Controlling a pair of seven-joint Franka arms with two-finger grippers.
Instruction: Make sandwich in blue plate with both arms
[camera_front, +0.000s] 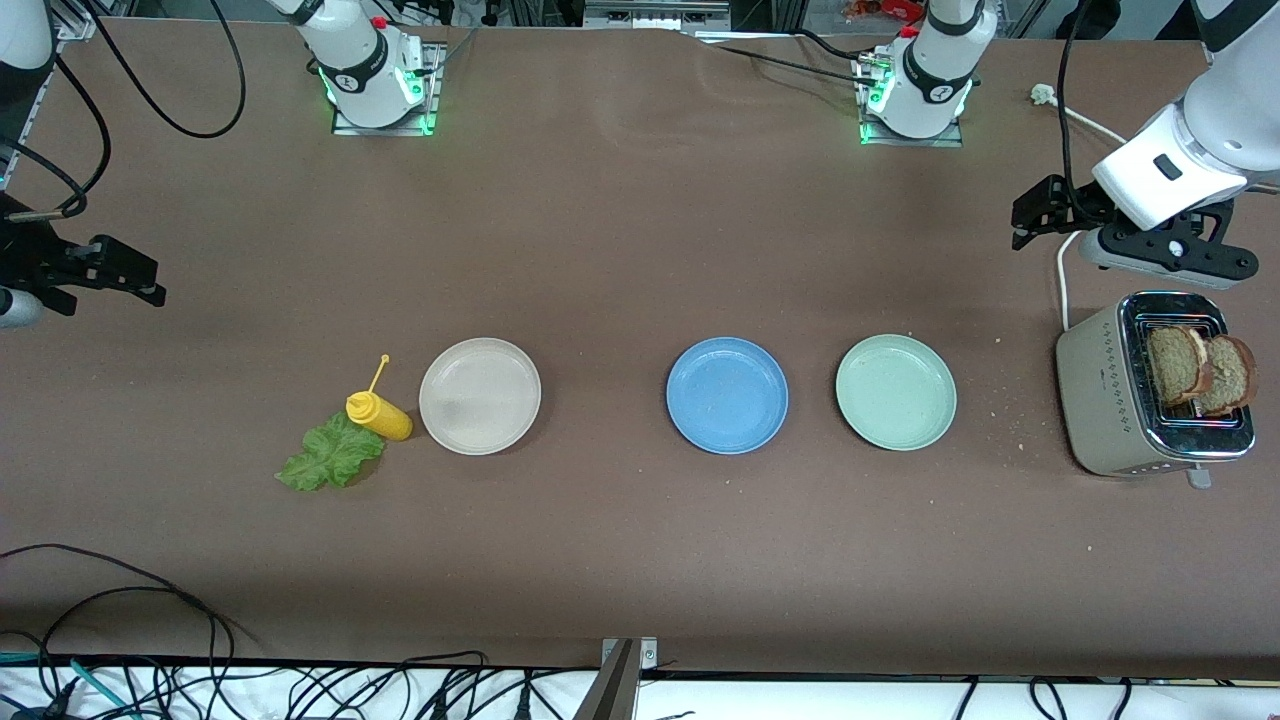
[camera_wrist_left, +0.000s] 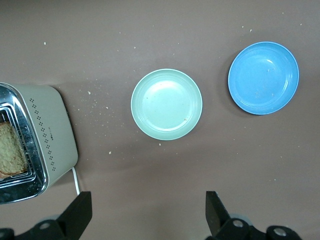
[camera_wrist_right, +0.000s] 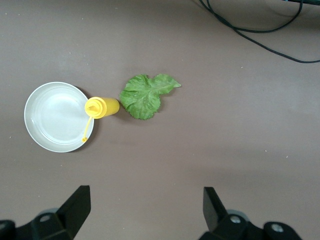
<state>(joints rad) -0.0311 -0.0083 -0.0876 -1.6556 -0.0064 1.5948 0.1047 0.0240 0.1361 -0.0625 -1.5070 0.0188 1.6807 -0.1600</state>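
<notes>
Lettuce (camera_front: 331, 455) lies beside the bottle (camera_front: 379, 415); with my left gripper (camera_wrist_left: 147, 215) and right gripper (camera_wrist_right: 145, 212) both wide, I'd lift toaster (camera_front: 1110, 400) bread (camera_front: 1200, 370) squarely for the blue plate (camera_front: 727, 394).

Open table surrounds the blue plate (camera_front: 727, 395); the green plate (camera_front: 896, 392) sits beside it.

Even overhead light — soft shadows, sharp
</notes>
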